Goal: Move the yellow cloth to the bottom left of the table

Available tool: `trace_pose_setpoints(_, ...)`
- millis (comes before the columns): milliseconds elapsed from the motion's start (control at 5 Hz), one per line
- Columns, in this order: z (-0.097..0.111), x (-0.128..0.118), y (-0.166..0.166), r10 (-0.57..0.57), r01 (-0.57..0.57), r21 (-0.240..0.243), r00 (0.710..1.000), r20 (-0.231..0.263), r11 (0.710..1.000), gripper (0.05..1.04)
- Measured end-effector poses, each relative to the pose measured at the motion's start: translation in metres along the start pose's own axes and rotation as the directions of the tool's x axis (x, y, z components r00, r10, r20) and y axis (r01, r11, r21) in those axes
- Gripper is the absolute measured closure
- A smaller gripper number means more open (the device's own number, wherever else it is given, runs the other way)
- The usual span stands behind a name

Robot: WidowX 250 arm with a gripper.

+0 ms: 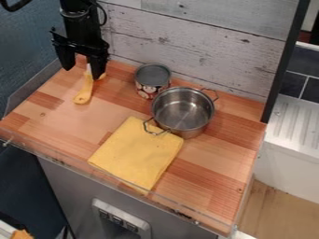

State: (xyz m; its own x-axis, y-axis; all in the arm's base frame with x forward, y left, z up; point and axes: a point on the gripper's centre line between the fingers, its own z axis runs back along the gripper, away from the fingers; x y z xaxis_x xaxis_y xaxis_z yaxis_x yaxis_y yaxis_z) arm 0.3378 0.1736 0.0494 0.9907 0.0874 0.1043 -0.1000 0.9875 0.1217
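You face a striped wooden worktop [215, 163] against a weathered plank wall [205, 42]; flat yellow cloth [137, 154] adjoins the round, shiny pot [183, 111]. Your gripper [81, 73] stands spread, grasping nothing.

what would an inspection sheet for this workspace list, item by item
Surface: wooden tabletop, knots in the grain
Job's things: yellow cloth lying flat near the front edge, around mid-width; a handle of the steel pot reaches over it
Clutter: metal can behind the pot's left side; yellow-handled utensil at upper left
Gripper: open, above the utensil
Cables: black cable looping above the gripper
Surroundings: whitewashed plank wall behind
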Motion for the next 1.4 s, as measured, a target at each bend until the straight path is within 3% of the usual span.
trace_pose_setpoints(200, -0.011, -0.005, -0.004, -0.002, 0.002, -0.018, 1.000, -0.028, 1.000, 0.083)
trace_pose_setpoints(400, -0.002, -0.032, -0.025, -0.038, 0.037, -0.092, 0.999, -0.014, 0.995, 0.083)
trace_pose_setpoints(600, 0.027, -0.054, -0.043, -0.093, 0.095, -0.089, 0.995, 0.025, 0.991, 0.083)
trace_pose_setpoints(800, 0.033, -0.079, -0.062, -0.127, 0.129, -0.127, 0.992, 0.026, 0.983, 0.083)
trace_pose_setpoints(1200, 0.013, -0.085, -0.105, -0.193, 0.195, -0.169, 0.981, 0.033, 0.966, 0.083)
trace_pose_setpoints(1400, 0.005, -0.083, -0.121, -0.239, 0.243, -0.148, 0.970, 0.047, 0.959, 0.083)
